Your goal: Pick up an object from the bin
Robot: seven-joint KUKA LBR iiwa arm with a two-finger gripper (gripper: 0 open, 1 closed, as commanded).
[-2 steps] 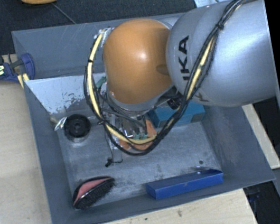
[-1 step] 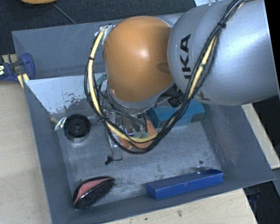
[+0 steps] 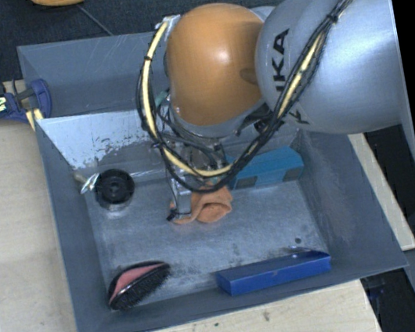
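Observation:
My gripper reaches down into the middle of the bin, under the arm's orange dome. Its grey fingertip stands right at the left edge of a tan, lumpy soft thing, touching it or nearly so. A blue block lies just behind and to the right of that tan thing, partly hidden by the arm.
A black round disc with a clear rim lies at the left back. A brush with a pink back and black bristles lies at the front left. A long flat blue box leans along the front wall.

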